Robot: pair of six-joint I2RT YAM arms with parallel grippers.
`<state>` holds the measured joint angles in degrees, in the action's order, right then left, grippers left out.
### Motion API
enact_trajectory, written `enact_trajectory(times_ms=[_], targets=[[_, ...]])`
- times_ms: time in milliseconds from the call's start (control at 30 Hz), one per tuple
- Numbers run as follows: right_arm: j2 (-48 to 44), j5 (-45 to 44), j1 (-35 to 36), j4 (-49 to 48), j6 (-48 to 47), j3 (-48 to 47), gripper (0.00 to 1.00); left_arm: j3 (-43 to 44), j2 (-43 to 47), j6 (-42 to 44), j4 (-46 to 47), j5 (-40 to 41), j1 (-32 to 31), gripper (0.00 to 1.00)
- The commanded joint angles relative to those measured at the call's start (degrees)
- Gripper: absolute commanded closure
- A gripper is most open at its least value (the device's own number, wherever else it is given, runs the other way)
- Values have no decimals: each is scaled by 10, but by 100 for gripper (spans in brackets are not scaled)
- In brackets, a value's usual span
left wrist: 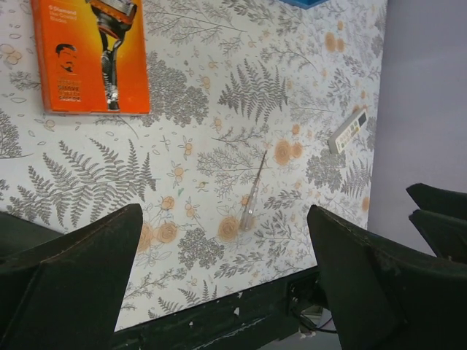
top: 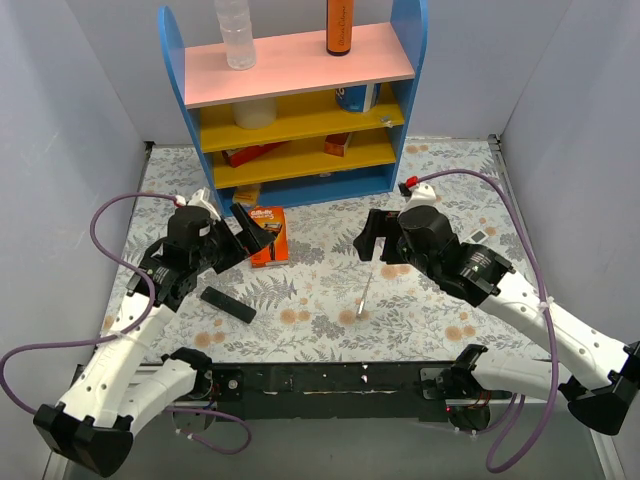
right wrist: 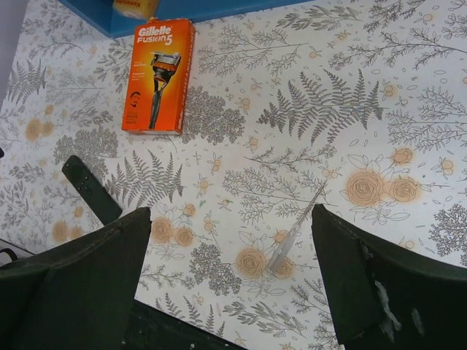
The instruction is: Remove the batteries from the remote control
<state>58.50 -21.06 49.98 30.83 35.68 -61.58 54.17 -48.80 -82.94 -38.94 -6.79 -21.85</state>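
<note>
A black bar-shaped remote control [top: 228,304] lies flat on the floral table at the front left; it also shows in the right wrist view [right wrist: 91,189]. No red-orange batteries show in any view. My left gripper [top: 252,230] is open and empty, held above the table beside the orange razor package [top: 268,235], behind and to the right of the remote. In the left wrist view the left gripper [left wrist: 225,240] frames a clear thin tool on the table. My right gripper [top: 368,240] is open and empty above the table's middle; its wrist view shows it [right wrist: 230,226] well to the right of the remote.
A clear thin tool [top: 365,295] lies mid-table, also in both wrist views [left wrist: 252,193] [right wrist: 295,232]. The razor package shows there too [left wrist: 91,55] [right wrist: 157,76]. A small white device [top: 480,234] lies at the right. A blue shelf unit [top: 295,95] stands at the back.
</note>
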Motion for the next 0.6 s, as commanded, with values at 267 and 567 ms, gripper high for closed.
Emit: enact_trajectory(times_ms=[267, 567], targets=[[-18, -27, -1, -44, -1, 27, 3, 36, -140, -86, -149, 222, 5, 2], [-26, -17, -1, -43, 15, 59, 4, -24, -190, -152, -159, 248, 56, 7]])
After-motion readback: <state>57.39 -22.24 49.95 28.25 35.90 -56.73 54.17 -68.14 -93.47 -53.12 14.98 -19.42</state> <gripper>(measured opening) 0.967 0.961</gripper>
